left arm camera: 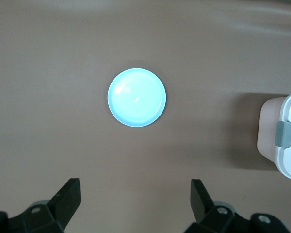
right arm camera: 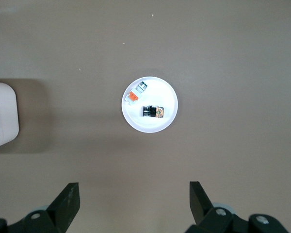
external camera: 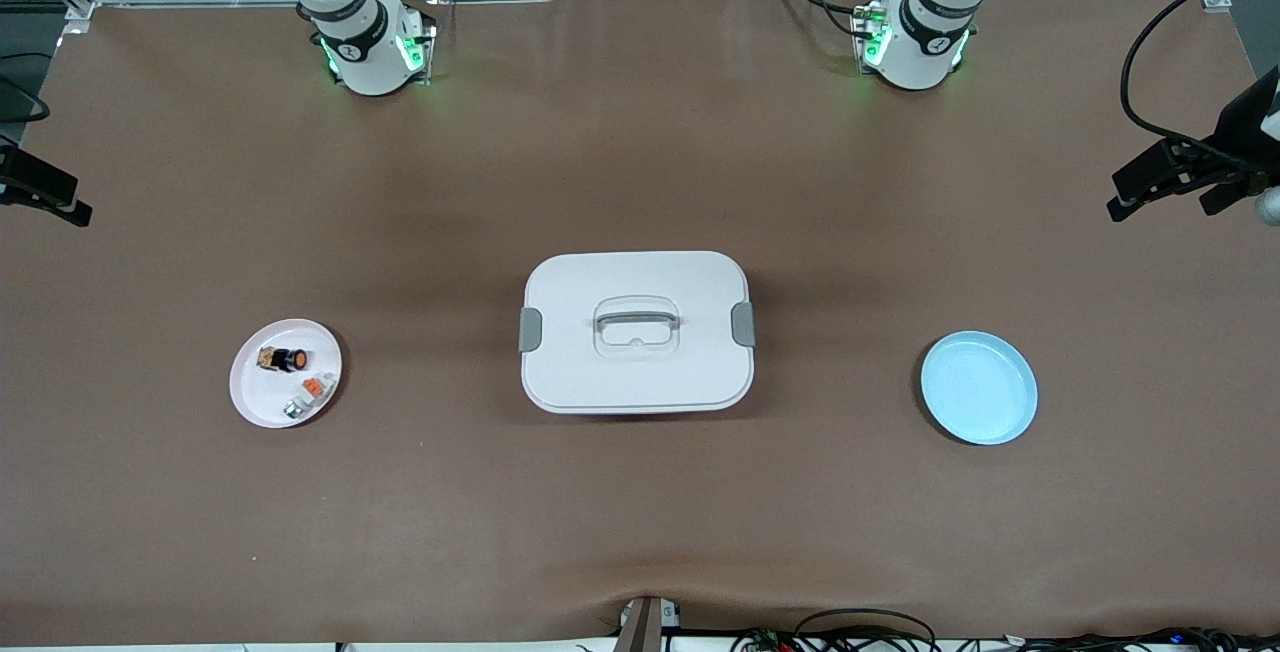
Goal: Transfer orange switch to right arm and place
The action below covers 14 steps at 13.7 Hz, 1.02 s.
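handling first: the tiny black stubby push-button switch with a round orange face (external camera: 286, 359) looks light, rigid and a little slick, and likely to roll on its round body, so the sensible grip is across the black barrel, not over the face. it lies on its side on the small round white plate (external camera: 252, 402) toward the right arm's end of the table. nearer the front camera on the same plate sits a small grey-white piece with an orange tab (external camera: 315, 388), close by but apart, plus what may be a second pale bit, too small to tell. the round light-blue plate (external camera: 978, 387) toward the left arm's end holds nothing. between them stands a white lidded box with grey latches (external camera: 637, 331), closed. the left gripper (left arm camera: 135, 204) hangs spread wide over the blue plate; the right gripper (right arm camera: 134, 203) hangs spread wide over the white plate.
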Motion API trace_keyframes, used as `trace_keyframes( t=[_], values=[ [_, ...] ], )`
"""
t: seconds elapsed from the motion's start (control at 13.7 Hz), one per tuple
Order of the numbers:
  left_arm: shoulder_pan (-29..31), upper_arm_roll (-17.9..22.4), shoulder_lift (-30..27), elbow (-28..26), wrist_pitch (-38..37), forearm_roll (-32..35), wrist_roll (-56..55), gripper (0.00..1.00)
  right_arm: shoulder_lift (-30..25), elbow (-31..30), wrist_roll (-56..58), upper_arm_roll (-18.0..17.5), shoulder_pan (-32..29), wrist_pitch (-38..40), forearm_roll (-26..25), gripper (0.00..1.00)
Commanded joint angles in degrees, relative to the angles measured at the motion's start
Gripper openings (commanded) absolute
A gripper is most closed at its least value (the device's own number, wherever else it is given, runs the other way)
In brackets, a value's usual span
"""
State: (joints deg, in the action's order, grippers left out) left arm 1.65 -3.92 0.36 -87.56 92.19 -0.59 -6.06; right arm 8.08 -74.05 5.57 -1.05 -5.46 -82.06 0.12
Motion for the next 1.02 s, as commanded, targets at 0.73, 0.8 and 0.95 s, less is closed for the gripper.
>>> trace_keyframes(
  t=[0.73, 0.8, 0.95],
  values=[
    [0.7, -0.4, 0.1, 0.5, -1.4, -0.1, 0.7, 1.0, -0.1, -1.2, -1.1, 0.9, 0.3, 0.3, 4.2, 1.0],
    [0.7, -0.4, 0.2, 0.5, -1.9, -0.1, 0.3, 1.0, -0.1, -1.2, -1.1, 0.9, 0.2, 0.3, 4.1, 1.0],
    [0.9, -0.4, 0.1, 0.5, -3.0, -0.5, 0.3, 1.0, -0.1, -1.2, -1.1, 0.9, 0.2, 0.2, 3.8, 1.0]
  ],
)
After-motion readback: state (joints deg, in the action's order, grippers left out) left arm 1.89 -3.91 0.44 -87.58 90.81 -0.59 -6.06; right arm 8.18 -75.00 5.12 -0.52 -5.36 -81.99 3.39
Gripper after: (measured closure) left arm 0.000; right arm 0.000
